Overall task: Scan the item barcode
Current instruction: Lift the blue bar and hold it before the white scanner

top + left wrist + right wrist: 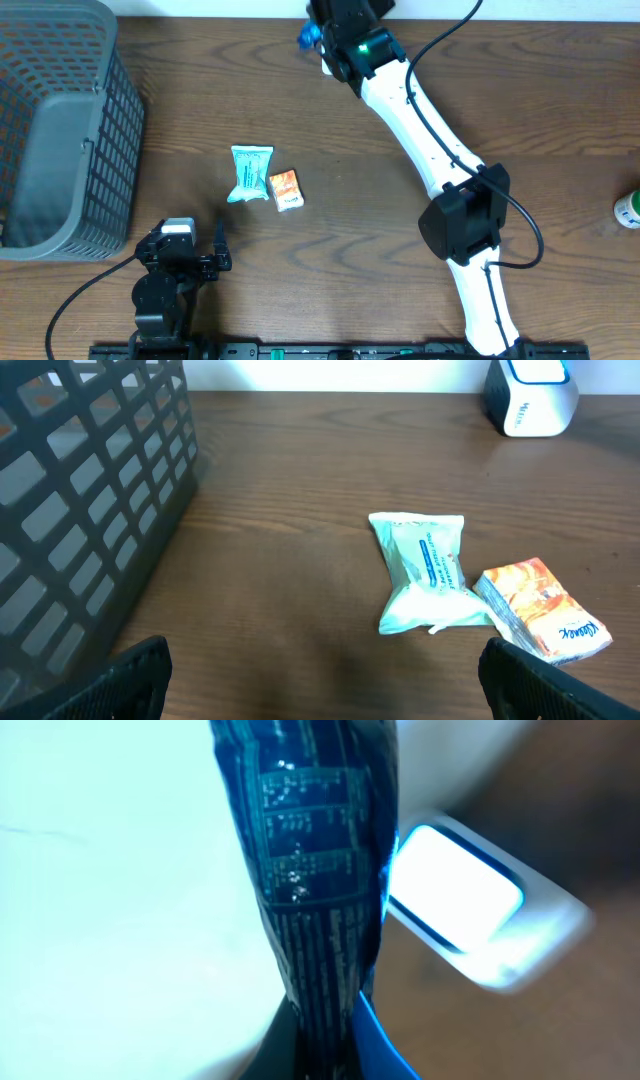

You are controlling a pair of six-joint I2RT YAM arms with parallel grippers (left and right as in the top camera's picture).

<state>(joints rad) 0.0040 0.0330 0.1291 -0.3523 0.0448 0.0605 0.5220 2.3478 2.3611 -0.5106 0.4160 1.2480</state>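
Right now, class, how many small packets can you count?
3: a pale green packet mid-table, an orange packet beside it, a dark blue packet in the right hand by the scanner. The basket may hide more.

The dark blue packet is showing fine white print in small blocks and lines; the scanner is glowing bright white in its window, with a pale blue-white frame; the table is showing dark brown wood with wavy grain; the basket is appearing grey with a square lattice pattern; the pouch is looking pale mint with a blue label stripe; the tissue pack is showing orange with a white side and blue lettering.
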